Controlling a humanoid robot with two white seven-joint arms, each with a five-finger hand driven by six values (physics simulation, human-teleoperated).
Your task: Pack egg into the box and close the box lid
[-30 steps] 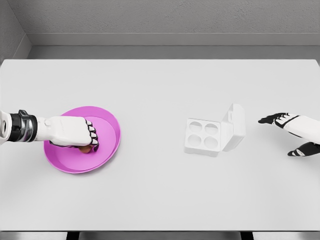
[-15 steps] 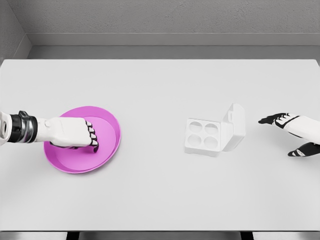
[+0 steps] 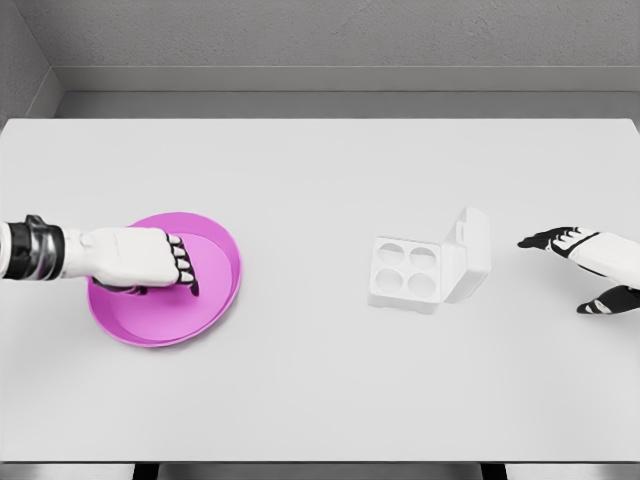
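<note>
A pink plate [image 3: 215, 312] (round, shallow) sits on the white table [image 3: 320, 390], left side

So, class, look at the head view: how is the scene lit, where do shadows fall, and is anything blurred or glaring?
Head view: soft, even light with no glare on the white table; only faint shadows, under the pink plate and beside the egg box; everything is sharp, including the left hand over the plate and the right hand at the frame's edge.
</note>
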